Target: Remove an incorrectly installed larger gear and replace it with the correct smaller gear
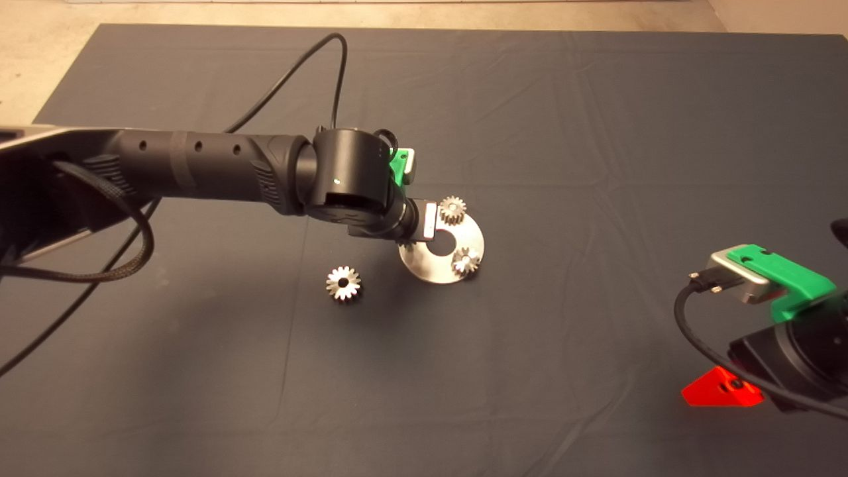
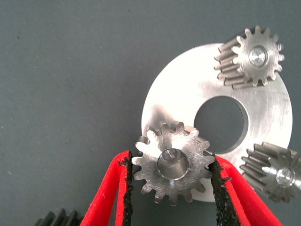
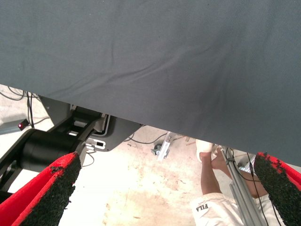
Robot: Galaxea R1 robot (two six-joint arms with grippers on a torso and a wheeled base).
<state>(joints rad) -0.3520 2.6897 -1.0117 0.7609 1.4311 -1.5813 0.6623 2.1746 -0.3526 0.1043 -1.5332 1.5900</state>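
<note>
Reaching in over the dark mat (image 1: 596, 132) on the worktop, my left gripper (image 2: 171, 188) sits above the silver disc (image 2: 268, 110) with its hole in the middle. Its two red fingers (image 2: 110, 197) are drawn in narrow, the black pads pressed against opposite sides of the smaller gear (image 2: 171, 162), which stands over the disc's edge. Two other dull gears (image 2: 251, 56) (image 2: 275, 172) sit on the disc, well apart from each other across the hole. The larger gear (image 1: 343, 283), bright with pointed teeth, lies flat on the mat near the disc, touching nothing. My right gripper (image 3: 164, 188) waits at the worktop's edge with its fingers spread wide; past them I see the floor and a person's leg and shoe (image 3: 209, 181).
</note>
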